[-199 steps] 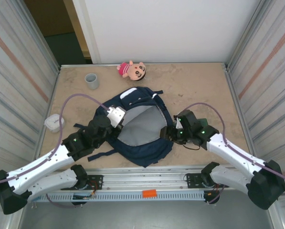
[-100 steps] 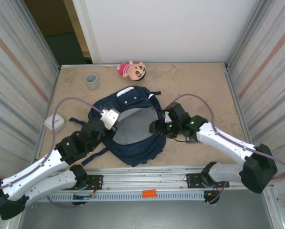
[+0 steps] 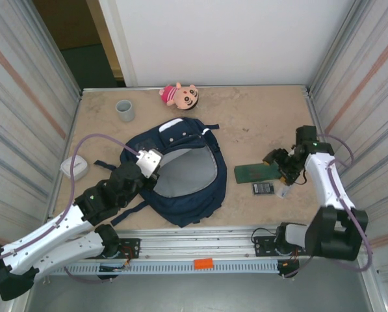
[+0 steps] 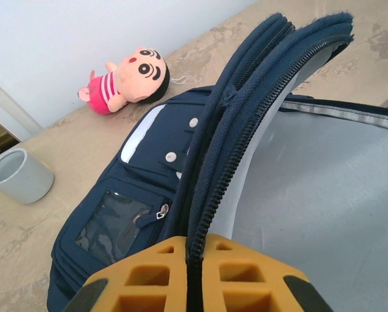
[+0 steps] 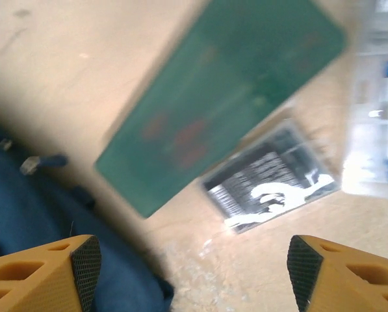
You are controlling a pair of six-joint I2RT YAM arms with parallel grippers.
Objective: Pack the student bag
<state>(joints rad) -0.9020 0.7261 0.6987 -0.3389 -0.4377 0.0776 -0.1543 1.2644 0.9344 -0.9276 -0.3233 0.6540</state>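
The biggest thing on the tan table is the student bag. It lies left of centre near the front edge, mouth gaping, grey lining facing up. The left gripper is clenched on the bag's zippered rim, and that edge stands upright. Over on the right, the right gripper hangs with jaws spread wide, grasping nothing, above a green book lying flat just right of the bag. A black-and-white card sits right against the book's near edge. At the back there's a pink doll, with a grey cup to its left.
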